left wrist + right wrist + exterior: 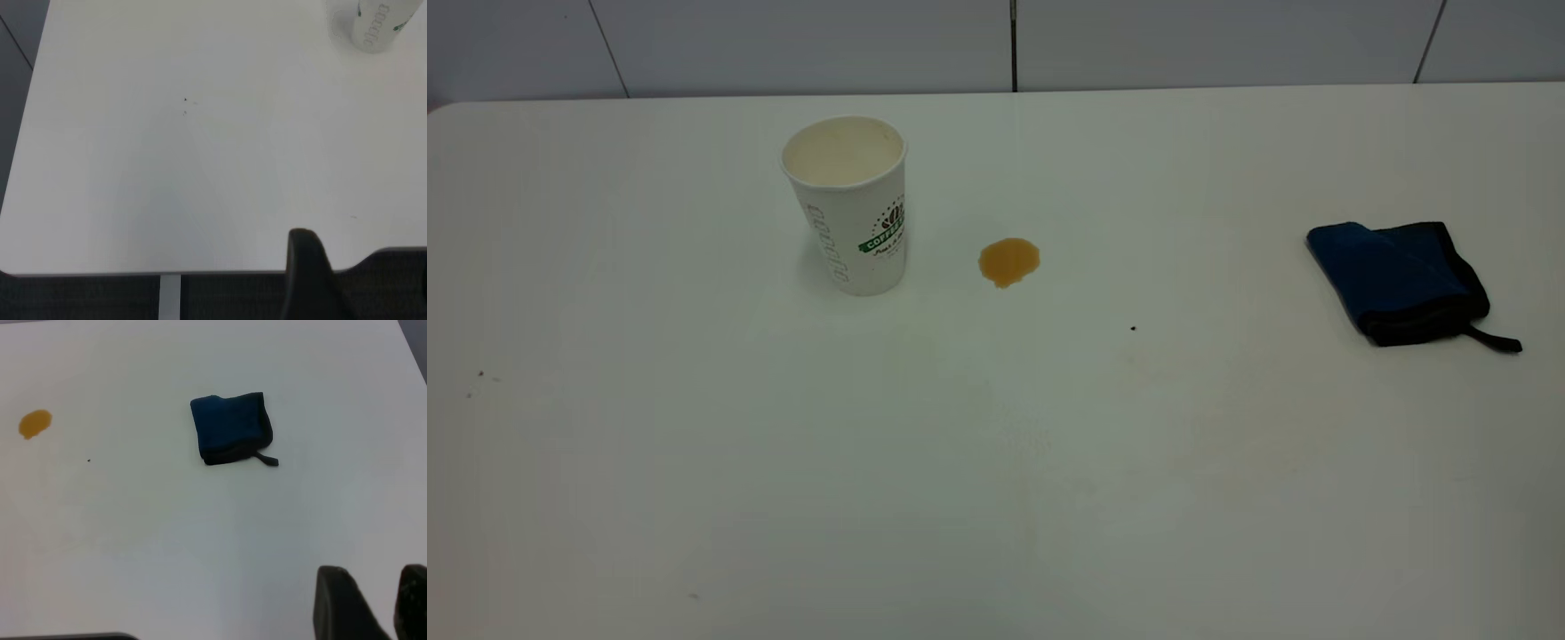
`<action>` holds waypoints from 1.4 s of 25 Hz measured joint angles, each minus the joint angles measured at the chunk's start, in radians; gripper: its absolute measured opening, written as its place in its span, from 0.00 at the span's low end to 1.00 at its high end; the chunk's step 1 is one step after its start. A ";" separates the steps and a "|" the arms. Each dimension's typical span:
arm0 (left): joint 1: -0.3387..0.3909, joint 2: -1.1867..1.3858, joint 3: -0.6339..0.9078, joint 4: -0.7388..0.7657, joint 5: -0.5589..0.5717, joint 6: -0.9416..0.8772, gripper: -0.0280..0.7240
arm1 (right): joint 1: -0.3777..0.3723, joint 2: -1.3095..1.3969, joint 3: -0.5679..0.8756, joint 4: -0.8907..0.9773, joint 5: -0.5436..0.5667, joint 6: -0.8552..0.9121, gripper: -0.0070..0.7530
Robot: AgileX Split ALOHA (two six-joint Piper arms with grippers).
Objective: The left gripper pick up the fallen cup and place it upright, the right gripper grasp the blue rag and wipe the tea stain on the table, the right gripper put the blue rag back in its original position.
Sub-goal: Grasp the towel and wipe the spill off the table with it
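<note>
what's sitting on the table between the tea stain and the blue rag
Only a tiny black speck on bare table, seen in the exterior view between the tea stain and the blue rag.

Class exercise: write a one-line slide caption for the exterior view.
Upright cup beside a tea stain on the white table, blue rag lying apart.

Open bench (pixel 996 498) all round; only the upright cup (pixel 852 206) stands just beside the stain (pixel 1008 261), rag (pixel 1398 281) well apart.

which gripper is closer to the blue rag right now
Right. The right gripper hangs back near the table edge with the blue rag ahead of it; the left gripper sees only the cup.
</note>
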 joint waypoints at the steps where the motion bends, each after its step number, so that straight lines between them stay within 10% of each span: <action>1: 0.000 0.000 0.000 0.000 0.000 0.000 0.62 | 0.000 0.000 0.000 0.000 0.000 0.000 0.32; 12: 0.000 0.000 0.000 0.000 0.000 0.000 0.62 | 0.000 0.000 0.000 0.044 -0.001 -0.009 0.34; 16: 0.000 0.000 0.000 0.000 0.000 0.000 0.62 | 0.000 0.065 -0.014 0.090 -0.037 -0.070 0.51; 22: 0.000 0.000 0.000 0.000 0.001 0.000 0.62 | 0.000 0.402 -0.022 0.144 -0.293 -0.208 0.80; 29: 0.000 0.000 0.000 0.000 0.001 0.000 0.62 | 0.000 0.972 -0.028 0.190 -0.695 -0.293 0.76; 35: 0.000 0.000 0.000 0.000 0.001 0.000 0.62 | 0.000 1.459 -0.196 0.192 -0.800 -0.315 0.76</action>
